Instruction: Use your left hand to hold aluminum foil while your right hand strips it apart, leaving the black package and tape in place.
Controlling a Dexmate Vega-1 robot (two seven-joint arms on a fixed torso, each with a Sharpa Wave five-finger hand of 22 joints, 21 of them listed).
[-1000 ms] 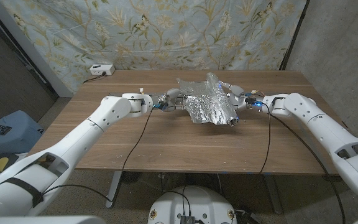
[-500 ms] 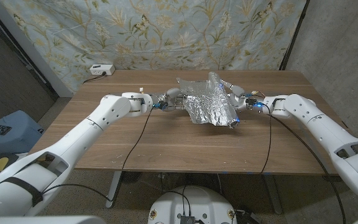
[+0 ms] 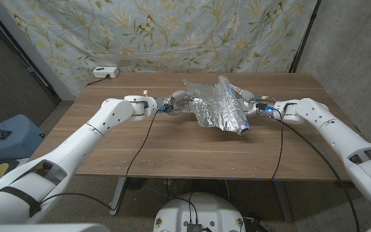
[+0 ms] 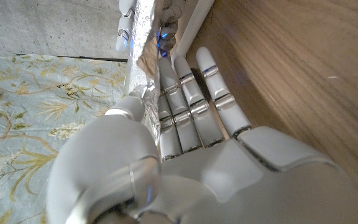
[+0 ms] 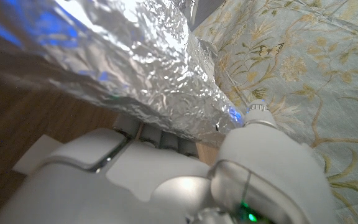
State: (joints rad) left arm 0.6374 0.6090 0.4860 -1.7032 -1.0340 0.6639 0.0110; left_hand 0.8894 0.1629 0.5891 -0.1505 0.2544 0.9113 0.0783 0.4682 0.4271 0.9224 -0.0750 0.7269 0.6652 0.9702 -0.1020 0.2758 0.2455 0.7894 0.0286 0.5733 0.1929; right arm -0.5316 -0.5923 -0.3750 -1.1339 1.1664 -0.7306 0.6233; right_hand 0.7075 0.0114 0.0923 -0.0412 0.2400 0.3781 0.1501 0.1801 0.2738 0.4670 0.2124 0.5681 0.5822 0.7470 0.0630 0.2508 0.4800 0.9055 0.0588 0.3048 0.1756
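Foil (image 3: 216, 106) crumpled at mid-bench (image 3: 172, 145), far side, held off the table. Left hand (image 3: 176, 103) gripping foil's left edge, thumb over fingers (image 4: 185, 102) with sheet between. Right hand (image 3: 248, 103) partly open at foil's right edge, not clamped on it. White box (image 3: 105, 71) at far left corner.

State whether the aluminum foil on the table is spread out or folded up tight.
Spread out. The aluminum foil lies as a wide crinkled sheet between the left hand and right hand, the left gripping its edge.
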